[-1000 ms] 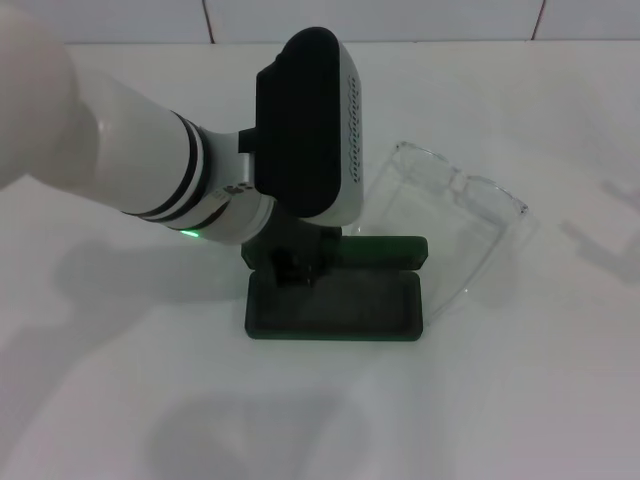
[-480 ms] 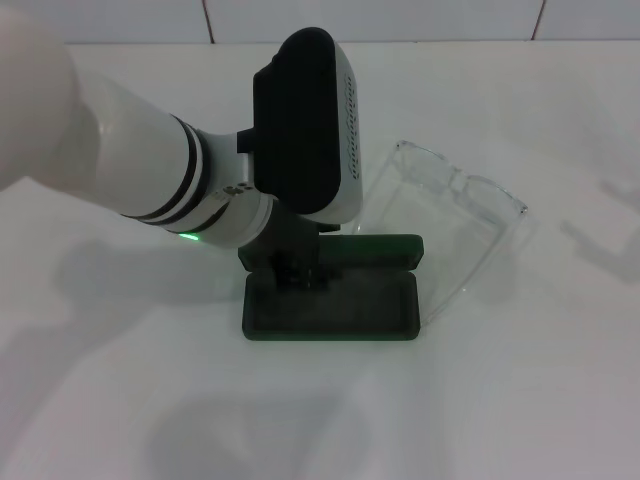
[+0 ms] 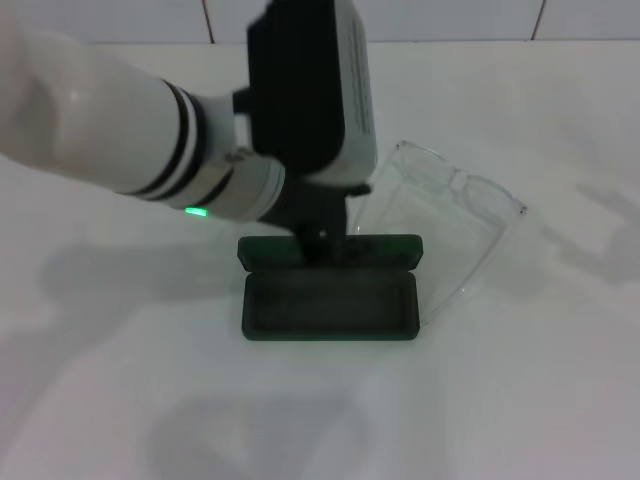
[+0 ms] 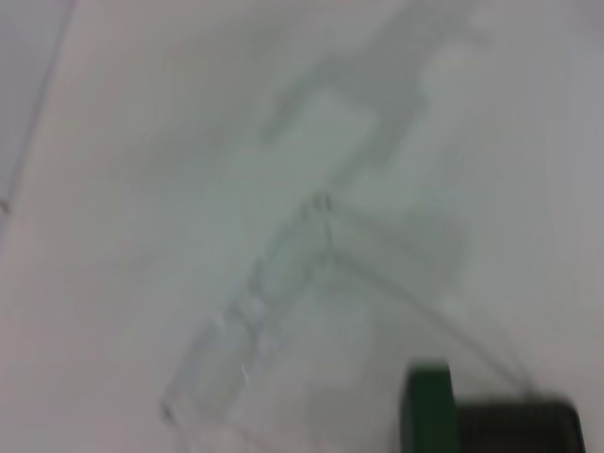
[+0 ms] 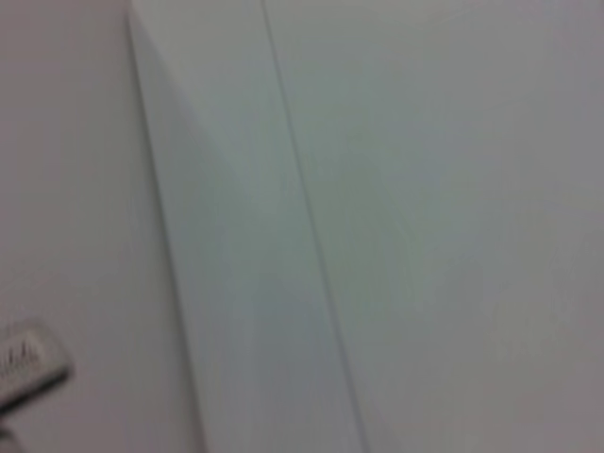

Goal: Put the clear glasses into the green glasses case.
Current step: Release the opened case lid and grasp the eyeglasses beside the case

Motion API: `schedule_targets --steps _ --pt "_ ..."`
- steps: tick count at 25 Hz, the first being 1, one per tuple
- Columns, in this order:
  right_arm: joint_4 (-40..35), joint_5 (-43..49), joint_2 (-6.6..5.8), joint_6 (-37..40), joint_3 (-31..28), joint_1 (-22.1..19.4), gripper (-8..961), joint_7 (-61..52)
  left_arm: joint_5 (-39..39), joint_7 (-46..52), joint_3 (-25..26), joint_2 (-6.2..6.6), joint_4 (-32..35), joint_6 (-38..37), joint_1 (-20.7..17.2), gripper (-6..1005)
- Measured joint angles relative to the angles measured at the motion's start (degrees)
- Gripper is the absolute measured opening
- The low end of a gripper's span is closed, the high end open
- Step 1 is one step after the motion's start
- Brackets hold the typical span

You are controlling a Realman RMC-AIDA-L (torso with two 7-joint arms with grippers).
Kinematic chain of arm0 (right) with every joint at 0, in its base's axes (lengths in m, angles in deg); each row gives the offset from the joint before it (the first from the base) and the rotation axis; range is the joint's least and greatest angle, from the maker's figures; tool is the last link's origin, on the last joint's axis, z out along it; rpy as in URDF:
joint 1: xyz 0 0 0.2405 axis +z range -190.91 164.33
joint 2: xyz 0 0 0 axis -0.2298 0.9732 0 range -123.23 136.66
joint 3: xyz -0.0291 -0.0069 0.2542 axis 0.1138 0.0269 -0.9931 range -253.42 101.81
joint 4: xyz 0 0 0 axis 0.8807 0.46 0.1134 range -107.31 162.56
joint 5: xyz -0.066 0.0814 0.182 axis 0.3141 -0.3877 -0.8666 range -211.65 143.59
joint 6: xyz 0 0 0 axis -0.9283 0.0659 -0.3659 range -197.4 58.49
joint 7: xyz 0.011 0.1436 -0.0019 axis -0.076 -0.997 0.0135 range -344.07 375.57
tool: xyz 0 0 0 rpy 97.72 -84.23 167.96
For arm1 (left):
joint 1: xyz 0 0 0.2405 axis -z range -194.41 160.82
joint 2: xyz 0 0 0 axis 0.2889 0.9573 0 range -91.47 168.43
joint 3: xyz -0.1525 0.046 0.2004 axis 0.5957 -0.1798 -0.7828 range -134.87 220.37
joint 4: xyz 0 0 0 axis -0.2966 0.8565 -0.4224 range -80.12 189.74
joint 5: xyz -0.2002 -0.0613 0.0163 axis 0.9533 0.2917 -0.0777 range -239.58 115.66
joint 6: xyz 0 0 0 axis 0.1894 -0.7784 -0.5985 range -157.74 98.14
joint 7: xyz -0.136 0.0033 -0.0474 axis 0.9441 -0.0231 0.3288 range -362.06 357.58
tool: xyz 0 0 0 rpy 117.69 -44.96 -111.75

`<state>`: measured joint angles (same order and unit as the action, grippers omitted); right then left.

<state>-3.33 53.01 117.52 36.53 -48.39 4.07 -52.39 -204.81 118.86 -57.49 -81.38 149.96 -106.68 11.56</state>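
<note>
One green glasses case (image 3: 330, 300) lies open, long axis left-right, lid at the far side. Clear glasses (image 3: 445, 225) are angled far-right beside it. The left pincer (image 3: 322, 238) is above the lid; its state cannot be told.

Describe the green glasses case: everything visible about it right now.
The green glasses case is a dark green, rectangular hard case with rounded corners, lying open on the white table. Its lid stands up at the far edge; the dark tray is empty. The left claw is at the lid's top edge, whether gripping it is unclear. The clear glasses lie just behind and to its right, one arm running along the case's right end; contact cannot be judged.
</note>
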Motion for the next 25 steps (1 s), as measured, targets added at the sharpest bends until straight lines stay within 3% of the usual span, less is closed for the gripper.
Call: schedule_targets --steps 3,4,5,7,9,12,17,20,24,25 --pt "-8.58 2.77 1.41 -1.94 0.48 1.49 826 -8.87 5.43 1.97 2.26 -0.07 3.6 0.37 -0.54 553" --pt "-18.77 5.58 3.02 -4.97 3.11 1.93 825 -17.93 10.54 3.31 3.32 -0.09 5.86 0.64 -0.73 552" --pt "-18.77 5.58 3.02 -4.97 3.11 1.93 825 -17.93 10.54 3.31 3.32 -0.09 5.86 0.64 -0.73 552" --pt "-30.87 11.26 4.07 -8.83 7.93 2.19 824 -27.9 14.68 4.16 4.12 -0.07 8.43 0.93 -1.55 552" --pt "-42.47 21.76 3.9 -12.7 15.38 3.58 822 -41.01 18.47 4.56 5.61 -0.07 11.42 1.5 -3.27 551" --pt "-51.84 35.9 2.42 -13.22 23.67 9.28 820 -54.53 26.83 4.5 10.33 -0.01 16.26 1.99 -7.29 550" --pt "-49.71 51.46 1.49 -8.19 27.75 21.28 816 -63.48 44.79 0.17 20.49 0.24 17.42 0.8 -12.97 547" --pt "-44.31 58.69 2.19 -7.44 28.28 26.57 814 -63.6 50.78 -3.18 22.85 0.24 15.6 0.52 -14.9 544" --pt "-33.53 64.12 3.71 -13.39 31.19 34.22 811 -61.35 54.34 -5.24 26.05 0.15 13.55 -1.53 -18.63 541" --pt "-33.53 64.12 3.71 -13.39 31.19 34.22 810 -61.35 54.34 -5.24 26.05 0.15 13.55 -1.53 -18.63 541"
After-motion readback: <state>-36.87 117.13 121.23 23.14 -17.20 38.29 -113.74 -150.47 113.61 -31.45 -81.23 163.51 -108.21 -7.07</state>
